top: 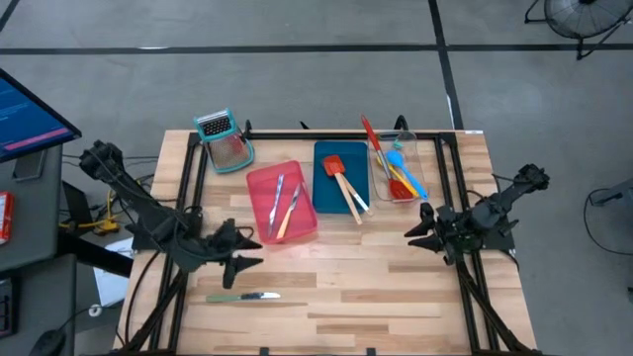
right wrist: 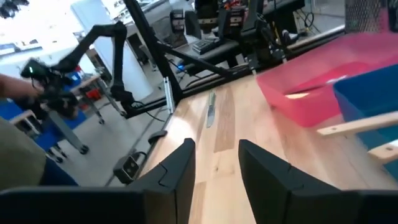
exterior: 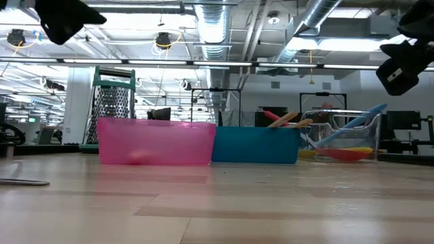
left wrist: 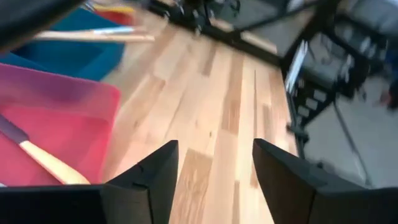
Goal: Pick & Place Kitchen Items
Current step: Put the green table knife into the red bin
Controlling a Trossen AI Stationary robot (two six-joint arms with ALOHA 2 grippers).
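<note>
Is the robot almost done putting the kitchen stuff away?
Nearly. Two knives lie in the pink tray, spatulas in the blue tray, spoons in the clear tray. Both grippers, left gripper and right gripper, hold nothing. One knife waits on the table.

Pink tray [top: 263, 183], blue tray [top: 323, 179]

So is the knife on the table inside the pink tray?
No, the knife lies on the bare wooden table, well apart from the pink tray, near the left hand.
</note>
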